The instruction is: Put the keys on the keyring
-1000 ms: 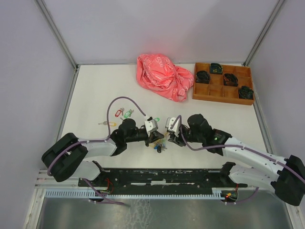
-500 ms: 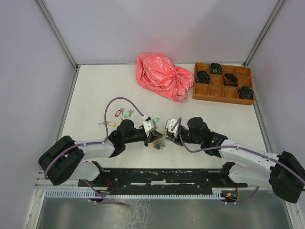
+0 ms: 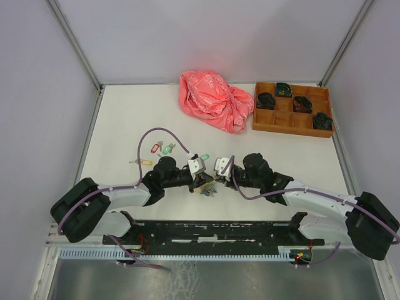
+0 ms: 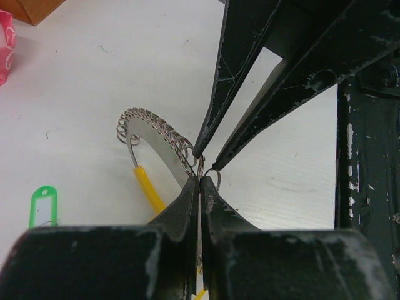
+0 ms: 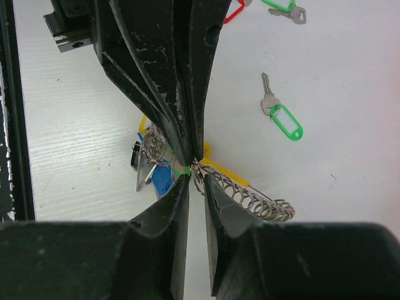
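The keyring (image 4: 155, 127) was found at the near middle of the table (image 3: 125, 119), between the two arms. Its chain-like coil was curved away from the fingers, and its yellow band (image 4: 149, 187) ran down beside them. The left gripper (image 4: 200, 181) was clenched on the keyring: the two fingers were pressed flat together, with only the thin wire of the ring emerging at their tips.

The right gripper (image 5: 195, 185) was brought tip to tip against it from the opposite side. Its jaws were parted by a narrow gap and set astride the same wire. Whether the pads were touching the wire could not be told.

A blue tag (image 5: 164, 181) and some silver key blades were bunched just beside the ring, under the left fingers. Whether they were threaded on the ring could not be made out.

One green-tagged key (image 5: 281, 117) was lying flat on the table near the coil, apart from it. Three further keys were scattered well apart from the ring, beyond the left arm: a red-tagged key (image 3: 155, 148), a second green one (image 3: 167, 149) and a yellow-tagged key (image 3: 145, 162).

At the far side of the table a crumpled pink bag (image 3: 212, 100) was lying beside a wooden tray (image 3: 291, 132), and black bundles (image 3: 265, 100) were lodged in several of the tray's compartments.
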`<action>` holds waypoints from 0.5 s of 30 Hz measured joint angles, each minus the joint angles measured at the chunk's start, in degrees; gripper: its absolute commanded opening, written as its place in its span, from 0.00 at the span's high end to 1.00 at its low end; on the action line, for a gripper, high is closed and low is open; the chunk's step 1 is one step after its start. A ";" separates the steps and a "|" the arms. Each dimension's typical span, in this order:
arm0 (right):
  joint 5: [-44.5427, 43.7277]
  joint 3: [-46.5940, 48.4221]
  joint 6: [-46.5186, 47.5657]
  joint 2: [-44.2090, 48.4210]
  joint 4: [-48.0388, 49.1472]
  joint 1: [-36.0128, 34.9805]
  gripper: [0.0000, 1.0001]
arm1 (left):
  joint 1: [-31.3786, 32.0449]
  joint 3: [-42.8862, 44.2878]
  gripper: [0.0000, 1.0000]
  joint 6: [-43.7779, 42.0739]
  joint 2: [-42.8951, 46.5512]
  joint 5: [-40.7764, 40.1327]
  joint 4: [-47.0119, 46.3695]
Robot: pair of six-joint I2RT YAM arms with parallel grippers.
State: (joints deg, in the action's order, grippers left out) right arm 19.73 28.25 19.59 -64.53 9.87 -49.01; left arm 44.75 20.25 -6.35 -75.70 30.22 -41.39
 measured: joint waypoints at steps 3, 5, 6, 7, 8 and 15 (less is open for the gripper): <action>0.22 0.11 0.48 -1.11 -0.07 0.00 0.84 | 0.02 0.00 0.97 -0.61 0.00 0.17 0.68; 0.24 0.20 0.83 -1.73 -0.07 0.00 0.85 | 0.11 0.00 0.97 -0.83 0.00 0.31 1.03; 0.24 0.24 0.90 -1.97 -0.02 0.00 0.85 | 0.11 0.00 0.97 -0.92 0.00 0.35 1.11; 0.28 0.28 0.92 -2.10 0.00 0.00 0.85 | 0.11 0.00 0.97 -1.18 0.00 0.37 1.22; 0.37 0.31 1.07 -2.19 0.02 0.00 0.85 | 0.11 0.00 0.97 -1.33 0.00 0.39 1.25; 1.51 1.03 1.18 -3.08 -0.07 0.00 0.85 | 0.11 0.04 0.97 -1.44 0.00 0.52 2.10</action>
State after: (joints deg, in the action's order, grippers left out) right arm 21.23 29.28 20.78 -67.61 9.80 -49.01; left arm 44.86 20.29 -7.79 -75.70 30.74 -39.29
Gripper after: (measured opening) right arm 0.158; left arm 0.043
